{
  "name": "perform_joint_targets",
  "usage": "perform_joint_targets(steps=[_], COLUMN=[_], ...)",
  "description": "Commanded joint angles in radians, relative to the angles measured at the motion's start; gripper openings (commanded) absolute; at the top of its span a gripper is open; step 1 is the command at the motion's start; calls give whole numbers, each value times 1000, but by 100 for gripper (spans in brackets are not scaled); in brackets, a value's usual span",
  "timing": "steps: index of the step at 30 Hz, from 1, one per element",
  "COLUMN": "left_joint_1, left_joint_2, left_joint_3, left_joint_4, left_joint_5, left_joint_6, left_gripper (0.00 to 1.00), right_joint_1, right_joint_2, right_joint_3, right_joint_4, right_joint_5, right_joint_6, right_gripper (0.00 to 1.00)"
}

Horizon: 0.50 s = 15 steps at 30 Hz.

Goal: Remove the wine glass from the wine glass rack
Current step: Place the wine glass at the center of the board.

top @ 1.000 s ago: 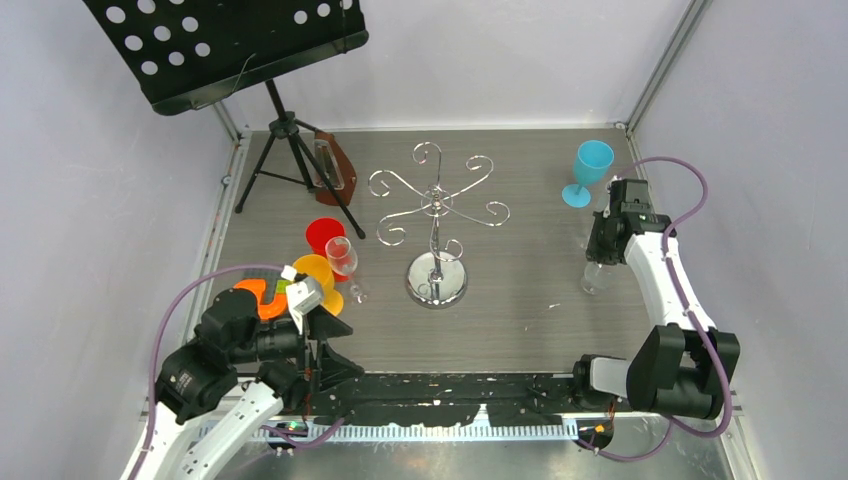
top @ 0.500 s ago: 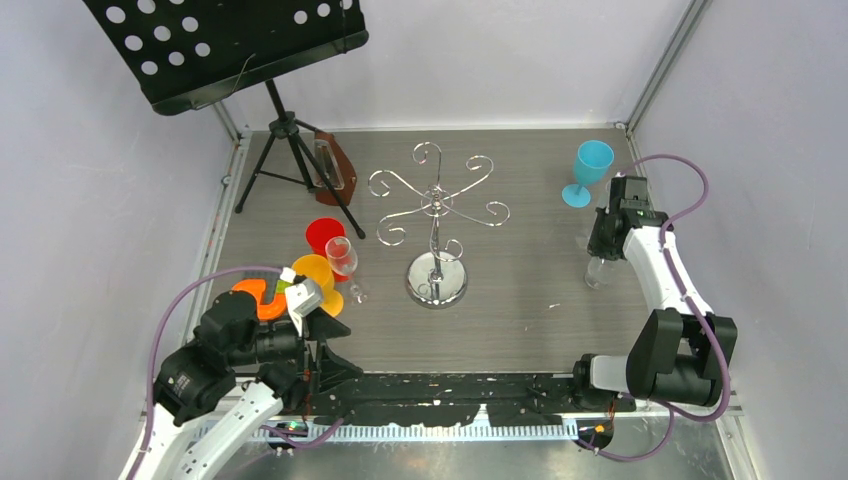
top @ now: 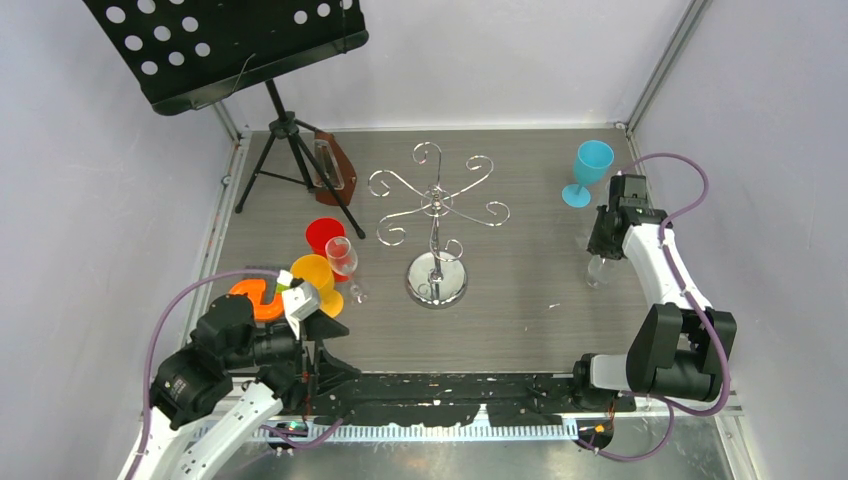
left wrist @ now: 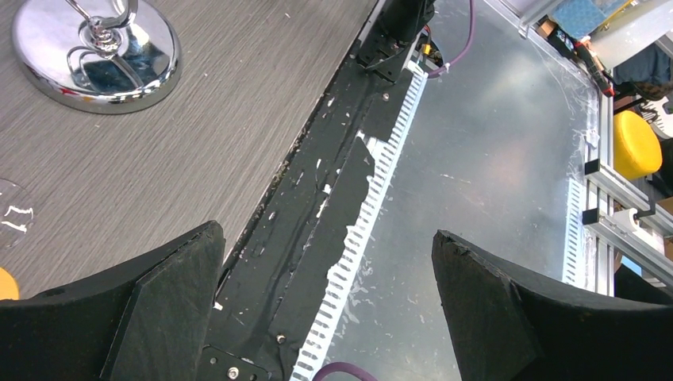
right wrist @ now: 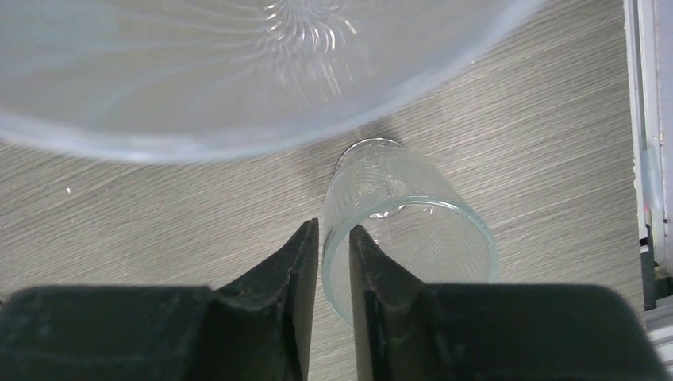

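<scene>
Both arms [top: 652, 262] have white links, black joints, purple cables [left wrist: 470, 28] and black wedge-shaped pincer fingers [left wrist: 159, 309].

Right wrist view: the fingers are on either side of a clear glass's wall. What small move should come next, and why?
Probably open the right fingers further, then draw them up off the clear glass. The rack already holds no glass, the fingers are opening on either side of the glass's wall, and whether it touches the table cannot be told.
</scene>
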Motion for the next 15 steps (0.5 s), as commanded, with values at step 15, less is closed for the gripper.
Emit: perform_joint_targets(steps=[15], left_joint_1=[-7], left_joint_2=[2], left_joint_3=[35], left_joint_4=[0], left_joint_5=[-63], left_joint_6=[-6], left_gripper=[100], right_joint_1=[-5], right_joint_2=[-165], right_joint_3=[261], right_joint_4=[-118], right_joint_5=[43], right_joint_6=[15], right_gripper=[54])
